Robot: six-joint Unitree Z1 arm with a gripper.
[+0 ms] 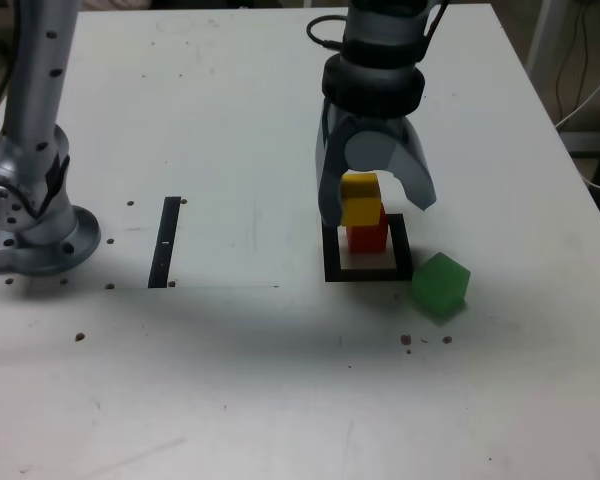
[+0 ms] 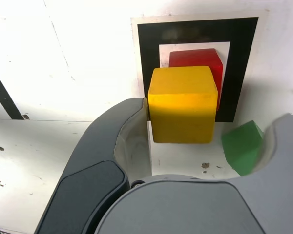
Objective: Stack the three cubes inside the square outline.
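A yellow cube (image 1: 360, 198) (image 2: 183, 105) sits on a red cube (image 1: 368, 237) (image 2: 198, 58), and the red one stands inside the black square outline (image 1: 368, 272) (image 2: 149, 48). The yellow cube is set slightly off the red one. My gripper (image 1: 373, 200) hangs over the stack, open, with a finger on each side of the yellow cube. In the wrist view one finger (image 2: 129, 122) is right against the cube's side and the other finger (image 2: 288, 141) stands well clear. A green cube (image 1: 440, 285) (image 2: 241, 146) lies on the table just outside the outline's near right corner in the exterior view.
A thin black strip (image 1: 166, 242) lies on the white table at the exterior view's left. The arm's grey base (image 1: 35, 225) stands at the far left. Small dark specks (image 1: 425, 340) dot the table in front of the green cube. Cables hang beyond the table's right edge.
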